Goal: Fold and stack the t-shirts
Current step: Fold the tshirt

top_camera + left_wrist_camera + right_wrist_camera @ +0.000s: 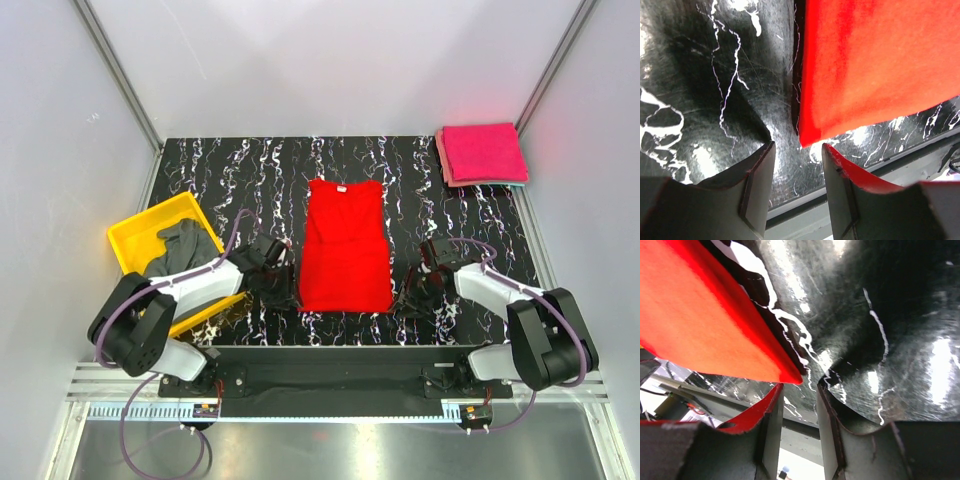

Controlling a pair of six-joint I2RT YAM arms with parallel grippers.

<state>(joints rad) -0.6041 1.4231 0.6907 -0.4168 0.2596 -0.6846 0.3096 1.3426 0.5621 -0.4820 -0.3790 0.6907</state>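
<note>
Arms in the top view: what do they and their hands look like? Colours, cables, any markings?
The left arm and right arm both have bulky black joints linked by white shells. A thin mauve cable loops along each. The left hand and right hand are black, each with two dark wedge-shaped fingers that have flat inner faces. I see no markings.

A yellow plastic tray [135,240] was set at the left edge of the black, white-veined surface [420,200]. The surface was enclosed by plain white walls [330,60] on three sides.
</note>
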